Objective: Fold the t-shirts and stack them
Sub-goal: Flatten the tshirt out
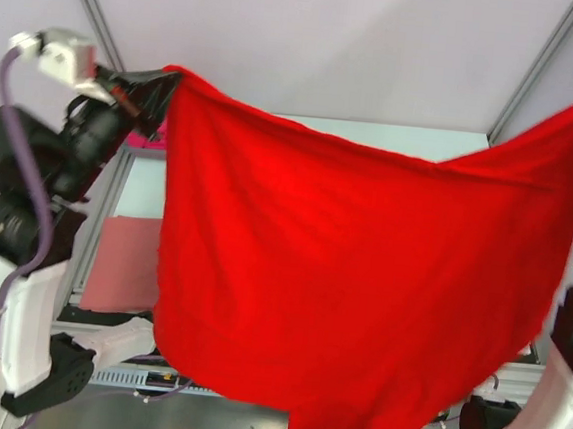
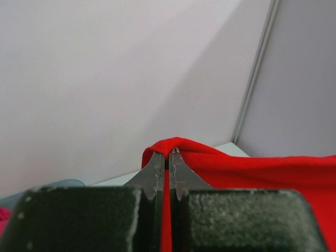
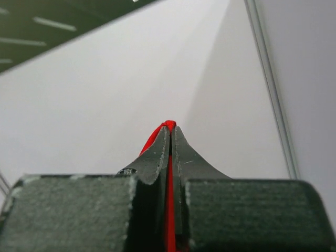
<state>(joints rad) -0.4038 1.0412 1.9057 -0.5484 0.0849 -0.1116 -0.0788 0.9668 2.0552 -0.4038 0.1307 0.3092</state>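
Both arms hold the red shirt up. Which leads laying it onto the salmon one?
Left, probably: the salmon-pink t-shirt lies on that arm's side. The left fingers and right fingers each pinch a top corner of the red t-shirt, the right ones far across.

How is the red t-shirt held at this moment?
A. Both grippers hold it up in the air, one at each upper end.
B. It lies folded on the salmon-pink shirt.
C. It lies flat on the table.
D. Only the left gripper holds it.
A: the red t-shirt hangs spread between the left gripper and the right gripper, and each is shut on a pinch of its cloth.
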